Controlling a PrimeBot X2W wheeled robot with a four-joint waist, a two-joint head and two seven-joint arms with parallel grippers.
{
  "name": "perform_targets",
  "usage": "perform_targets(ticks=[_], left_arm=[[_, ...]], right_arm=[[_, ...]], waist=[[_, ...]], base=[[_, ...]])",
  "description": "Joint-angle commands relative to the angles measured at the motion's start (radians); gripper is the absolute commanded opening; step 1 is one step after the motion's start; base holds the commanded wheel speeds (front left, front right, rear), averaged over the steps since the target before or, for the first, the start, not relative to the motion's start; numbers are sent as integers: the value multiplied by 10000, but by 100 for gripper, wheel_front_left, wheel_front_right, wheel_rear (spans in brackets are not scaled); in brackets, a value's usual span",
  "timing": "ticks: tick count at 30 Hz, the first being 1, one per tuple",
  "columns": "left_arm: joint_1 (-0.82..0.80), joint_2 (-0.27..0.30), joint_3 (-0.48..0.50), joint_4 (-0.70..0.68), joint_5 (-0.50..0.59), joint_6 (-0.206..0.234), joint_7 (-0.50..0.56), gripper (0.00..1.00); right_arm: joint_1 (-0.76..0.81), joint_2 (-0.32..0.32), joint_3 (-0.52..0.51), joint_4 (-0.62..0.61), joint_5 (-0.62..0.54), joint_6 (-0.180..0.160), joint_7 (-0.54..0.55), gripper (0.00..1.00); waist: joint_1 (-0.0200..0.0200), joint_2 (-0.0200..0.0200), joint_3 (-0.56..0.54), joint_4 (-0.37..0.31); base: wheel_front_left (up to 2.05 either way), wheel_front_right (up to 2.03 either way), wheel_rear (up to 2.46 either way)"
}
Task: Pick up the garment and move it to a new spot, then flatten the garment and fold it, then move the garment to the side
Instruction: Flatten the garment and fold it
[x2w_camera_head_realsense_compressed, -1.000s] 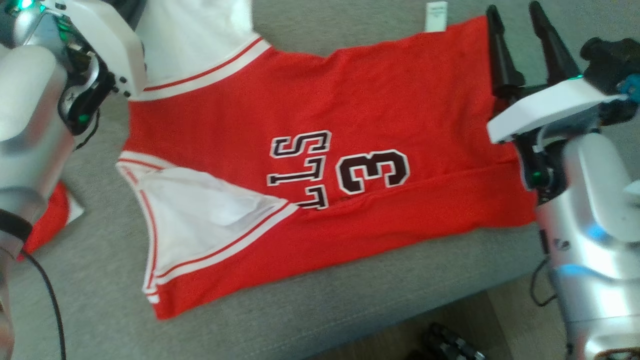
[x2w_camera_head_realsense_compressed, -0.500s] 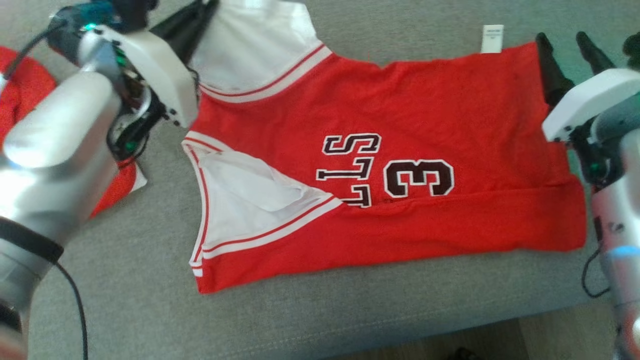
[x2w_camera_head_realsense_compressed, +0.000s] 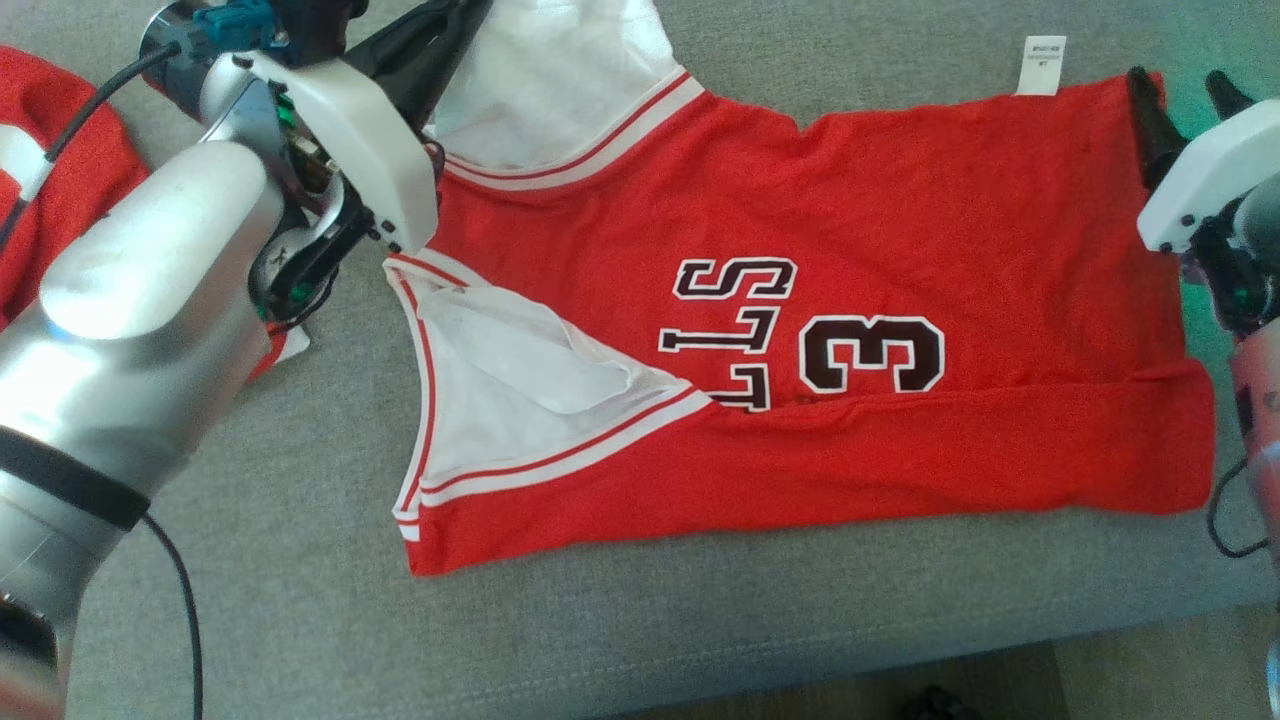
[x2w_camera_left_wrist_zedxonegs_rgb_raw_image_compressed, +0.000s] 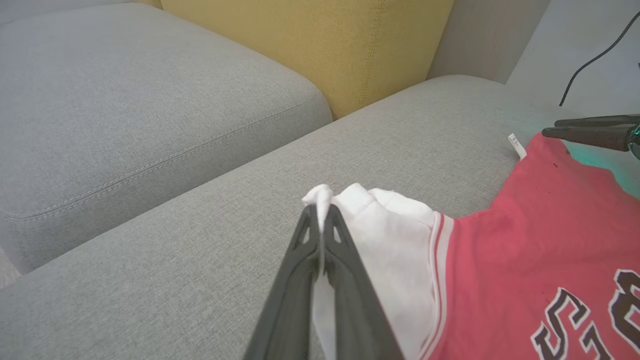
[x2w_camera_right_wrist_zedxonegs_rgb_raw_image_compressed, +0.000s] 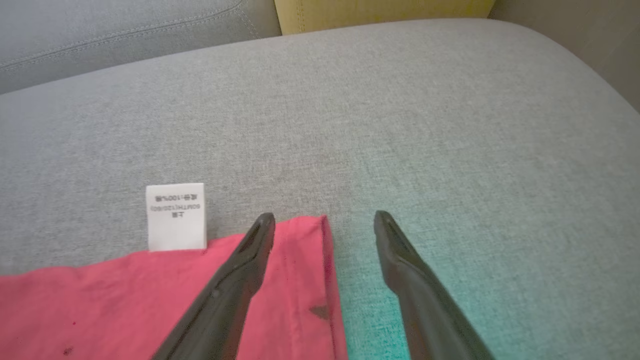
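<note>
Head view showed the red jersey (x2w_camera_head_realsense_compressed: 900, 230) spread across the grey cushion (x2w_camera_head_realsense_compressed: 250, 560). Toward the cushion's left end, the left gripper (x2w_camera_left_wrist_zedxonegs_rgb_raw_image_compressed: 320, 212) was clenched on the jersey's white shoulder (x2w_camera_left_wrist_zedxonegs_rgb_raw_image_compressed: 380, 235). Toward the cushion's right end, the right gripper (x2w_camera_right_wrist_zedxonegs_rgb_raw_image_compressed: 324, 216) stood agape, straddling the hem corner (x2w_camera_right_wrist_zedxonegs_rgb_raw_image_compressed: 310, 240) and grasping nothing. Folding seemed in hand. Next, that gripper would need to close on the corner and pull the cloth taut.

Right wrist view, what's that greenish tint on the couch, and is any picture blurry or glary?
Right wrist view: sharp; a teal glow tints the couch around the open right gripper. Head view: softer, green cast at its right edge, glare on the left forearm. Left wrist view: crisp, the jersey reading pinker than the head view's red.
</note>
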Motion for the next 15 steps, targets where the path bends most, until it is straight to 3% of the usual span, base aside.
perform_targets(ticks=[1, 8, 10, 11, 12, 15], left_arm=[[-420, 315, 329, -286, 13, 77, -40, 0], [-486, 400, 372, -514, -29, 151, -37, 0], [-491, 423, 383, -529, -38, 164, -38, 0], [-496, 445, 390, -541, -43, 175, -36, 0], [-501, 465, 391, -552, -46, 185, -30, 0], [-514, 514, 393, -572, -54, 212, -14, 0]], right_arm=[[-258, -168, 142, -106, -30, 19, -104, 100], [-571, -214, 388, 587, -129, 19, -204, 100], [-599, -169, 412, 695, -71, 19, -131, 96], [-625, -157, 455, 791, -53, 19, -60, 38], [-657, -165, 517, 856, -59, 19, -32, 0], [-753, -219, 588, 995, -39, 19, -145, 0]], waist=[[0, 0, 36, 16], [0, 0, 173, 59], [0, 0, 185, 54], [0, 0, 197, 50], [0, 0, 208, 48], [0, 0, 233, 35]], base=[[0, 0, 0], [0, 0, 0], [0, 0, 0], [0, 0, 0], [0, 0, 0], [0, 0, 0]])
